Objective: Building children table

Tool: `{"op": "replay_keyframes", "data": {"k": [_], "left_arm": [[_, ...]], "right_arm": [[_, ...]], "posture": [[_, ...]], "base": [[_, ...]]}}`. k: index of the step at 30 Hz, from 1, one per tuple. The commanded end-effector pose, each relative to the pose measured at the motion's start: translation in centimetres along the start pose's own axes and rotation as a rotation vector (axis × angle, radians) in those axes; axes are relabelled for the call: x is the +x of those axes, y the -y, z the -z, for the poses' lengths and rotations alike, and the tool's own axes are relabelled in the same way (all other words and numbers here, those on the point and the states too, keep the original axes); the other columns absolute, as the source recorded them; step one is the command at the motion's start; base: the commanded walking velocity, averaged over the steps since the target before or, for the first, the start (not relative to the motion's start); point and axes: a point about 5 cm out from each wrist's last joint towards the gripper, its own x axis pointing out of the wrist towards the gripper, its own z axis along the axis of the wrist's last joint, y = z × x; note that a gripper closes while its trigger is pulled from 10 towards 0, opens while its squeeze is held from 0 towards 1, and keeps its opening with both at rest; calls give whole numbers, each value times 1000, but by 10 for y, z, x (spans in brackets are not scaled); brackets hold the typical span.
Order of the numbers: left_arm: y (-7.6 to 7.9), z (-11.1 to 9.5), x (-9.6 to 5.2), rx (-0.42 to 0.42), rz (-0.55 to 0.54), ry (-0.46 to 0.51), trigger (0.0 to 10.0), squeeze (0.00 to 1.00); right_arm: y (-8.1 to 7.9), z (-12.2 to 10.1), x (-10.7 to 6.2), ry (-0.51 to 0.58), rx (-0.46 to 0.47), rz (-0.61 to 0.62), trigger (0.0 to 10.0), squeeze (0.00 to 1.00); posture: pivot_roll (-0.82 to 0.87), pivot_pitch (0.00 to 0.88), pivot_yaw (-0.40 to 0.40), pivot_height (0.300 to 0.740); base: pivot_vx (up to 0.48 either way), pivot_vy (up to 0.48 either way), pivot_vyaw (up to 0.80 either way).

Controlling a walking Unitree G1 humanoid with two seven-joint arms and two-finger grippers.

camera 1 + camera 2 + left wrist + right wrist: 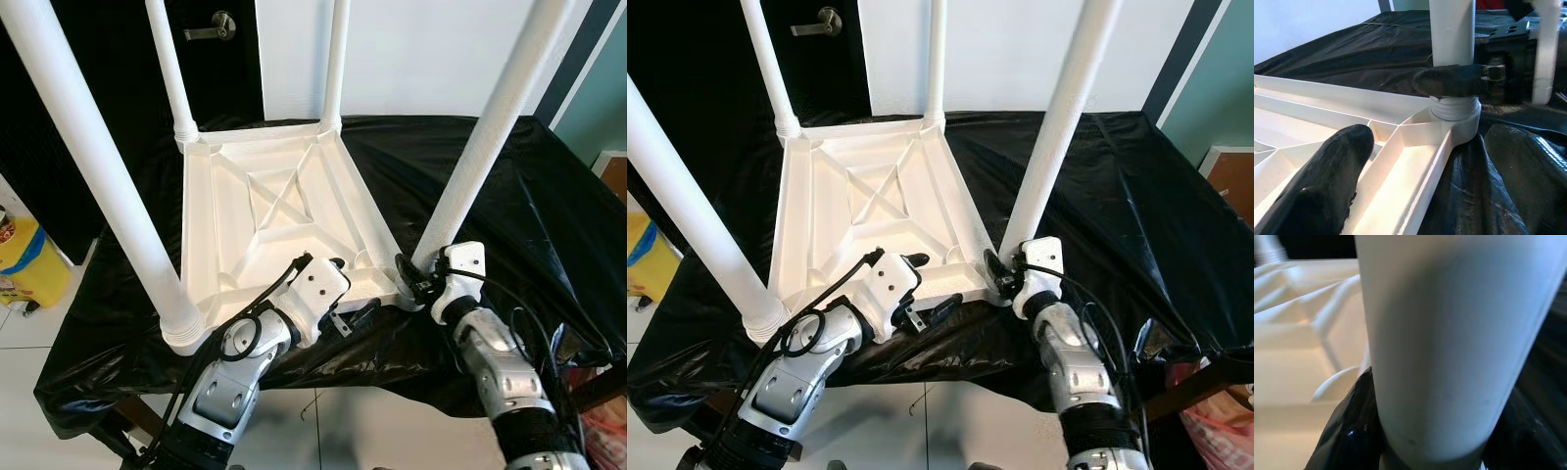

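Black-draped bench (549, 196), right gripper (406, 275) clamping table leg (490, 137)

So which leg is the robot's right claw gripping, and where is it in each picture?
Left eye view: the near right leg, lower right, the right gripper at its base.
Right eye view: same leg, right of centre.
Left wrist view: upper centre.
Right wrist view: close-up.
Shared landmark: the upturned white tabletop.
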Motion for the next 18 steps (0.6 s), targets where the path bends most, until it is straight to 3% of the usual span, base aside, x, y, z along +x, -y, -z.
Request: {"op": "replay_keyframes", "data": {"k": [1, 3, 8, 18], "left_arm": [[1, 0, 1, 3, -17, -6, 10000, 0], [1, 0, 1, 3, -17, -6, 10000, 0], [0, 0, 2, 5, -18, -4, 10000, 0], [1, -1, 1, 5, -23, -4, 10000, 0]], "right_arm": [[3, 14, -4, -68, 7, 106, 10000, 0], [3, 14, -4, -68, 7, 106, 10000, 0], [-16, 15, -4, -65, 37, 138, 10000, 0], [-18, 12, -6, -62, 26, 140, 10000, 0]], "posture": [[-4, 0, -51, 740], [-4, 0, -51, 740], [0, 0, -54, 740], [5, 0, -61, 740]], "base": [[0, 0, 0], [0, 0, 0], [0, 0, 0], [0, 0, 0]]}}
